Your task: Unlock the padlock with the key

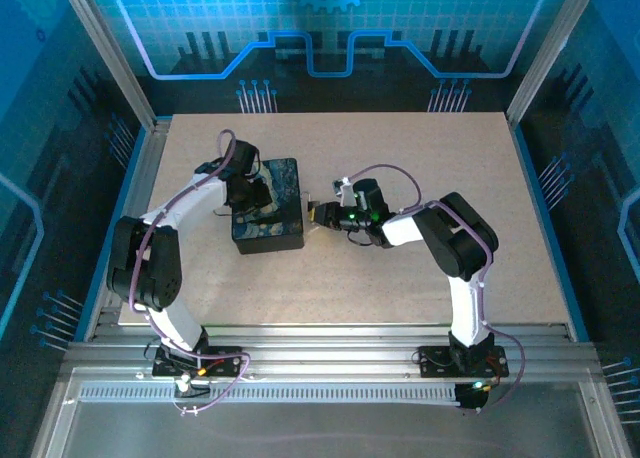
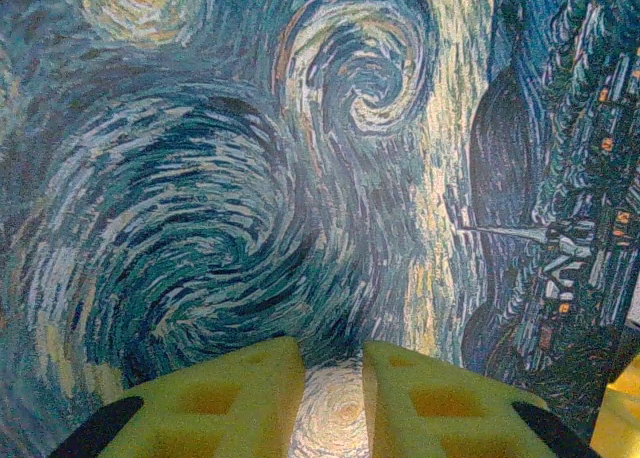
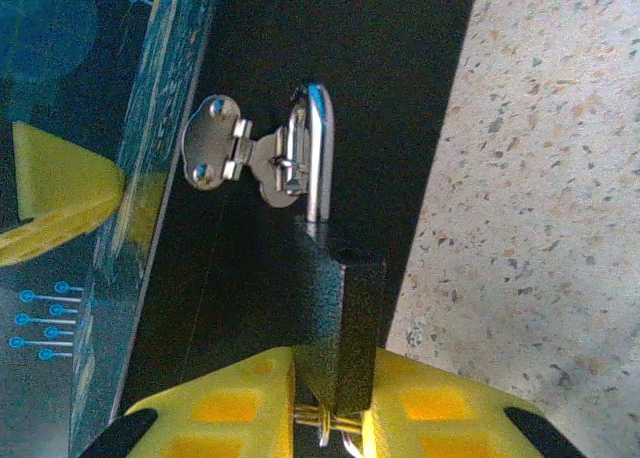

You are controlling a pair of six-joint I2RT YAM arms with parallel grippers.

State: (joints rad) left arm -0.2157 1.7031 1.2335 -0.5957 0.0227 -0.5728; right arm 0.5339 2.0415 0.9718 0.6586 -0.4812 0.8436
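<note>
The small dark-bodied padlock with a silvery U-shaped shackle [image 3: 345, 313] hangs on the dark side wall of the box with the blue-and-yellow swirl-painted lid [image 1: 270, 228]. Its shackle passes through a shiny metal hasp [image 3: 225, 158] screwed to that wall.

In the right wrist view the lock's long axis runs straight away from the right hand [image 3: 332, 363], in line with the fingers. The shackle is at the far end and the keyhole end is at the fingertips. The yellow pads [image 3: 235, 408] flank the base of the body with only a narrow gap. I cannot tell whether they clamp it or merely bracket it.

A thin brass-coloured wire ring [image 3: 325, 420] peeks out below the body between the pads. It is probably part of the key, but the blade itself is hidden.

The right arm is plainly the nearer one. The left hand [image 2: 333, 358] sits over the painted lid, its pads slightly parted and holding nothing, apparently steadying the box. The speckled tabletop [image 3: 540, 228] lies just beside the lock.

Any turn would need to go about that long axis.
</note>
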